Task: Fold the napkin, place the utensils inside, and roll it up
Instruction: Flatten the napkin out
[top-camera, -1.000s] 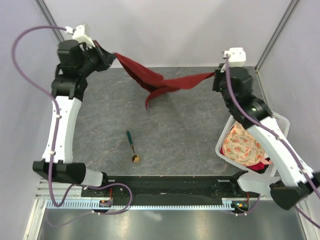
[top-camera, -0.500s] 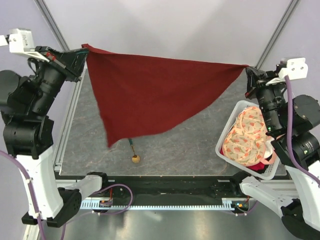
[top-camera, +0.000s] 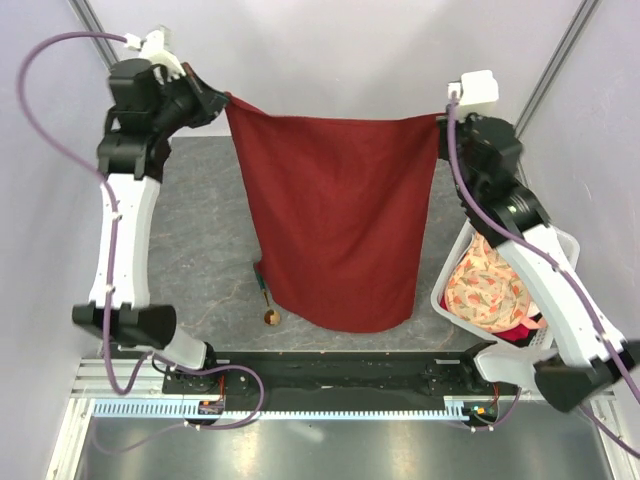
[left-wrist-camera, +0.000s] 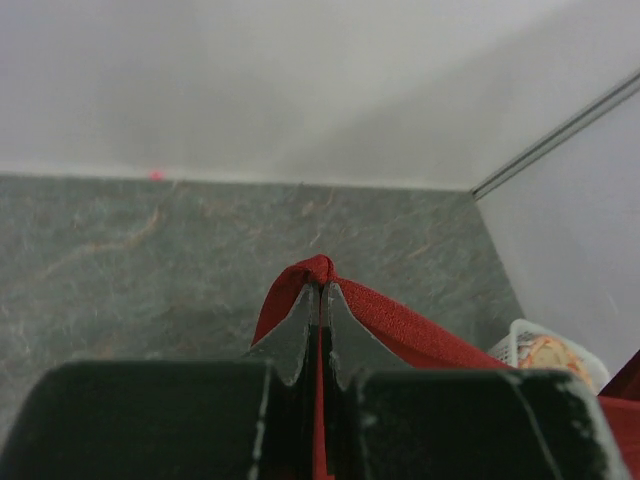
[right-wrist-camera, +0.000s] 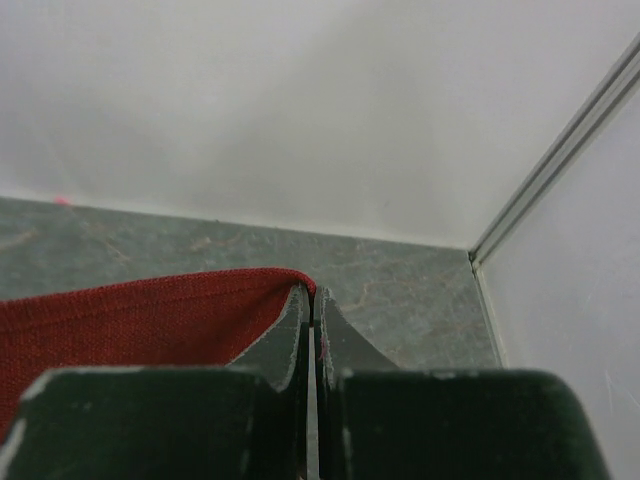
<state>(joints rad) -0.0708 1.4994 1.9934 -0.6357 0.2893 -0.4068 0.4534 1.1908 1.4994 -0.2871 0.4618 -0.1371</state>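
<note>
Pressed the left pincer (top-camera: 224, 98) tight together on one top corner of the napkin (top-camera: 335, 220), high over the far left corner of the desk (top-camera: 200, 230). Pressed the right pincer (top-camera: 438, 120) tight together on the other top corner, high over the far right side. Saw red cloth squeezed between the fingers (left-wrist-camera: 290, 335) in the left wrist view, and tucked in against the fingers (right-wrist-camera: 285, 335) in the right wrist view. Held the dark red napkin up flat like a curtain between both pincers, top edge pulled nearly straight, round bottom edge hanging toward the near edge of the desk. Could not tell whether that bottom edge touched the desk. Saw the spoon (top-camera: 267, 303) lying close to the near edge, just by the napkin's lower left side, gold bowl nearest, green handle partly hidden behind the cloth. Saw a white basket (top-camera: 440, 297) at the right edge of the desk, with a flowery peach cloth (top-camera: 480, 290) inside.
</note>
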